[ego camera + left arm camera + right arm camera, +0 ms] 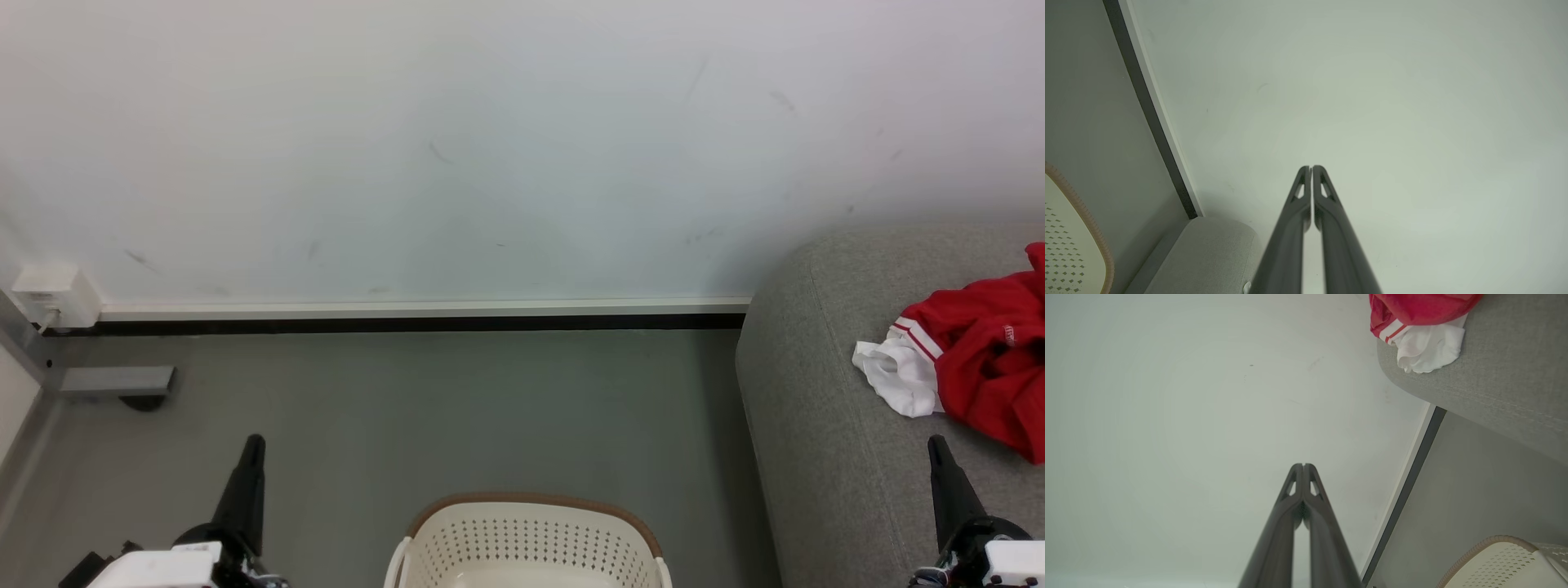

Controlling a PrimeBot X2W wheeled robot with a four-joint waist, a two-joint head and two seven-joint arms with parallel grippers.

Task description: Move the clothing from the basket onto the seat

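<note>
Clothing point(992, 359) lies on the seat point(816, 392) at right; basket point(531, 539), near centre, shows no red. Left gripper point(255, 443) and right gripper point(936, 443) closed, empty. Looks finished; next, check the basket's bottom.

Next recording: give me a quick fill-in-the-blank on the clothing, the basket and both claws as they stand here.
1. The clothing lying on the seat is mostly ____ with a white part.
2. The left claw and the right claw are both ____.
3. The basket has a ____ rim.

Missing words: red; shut; brown.
</note>
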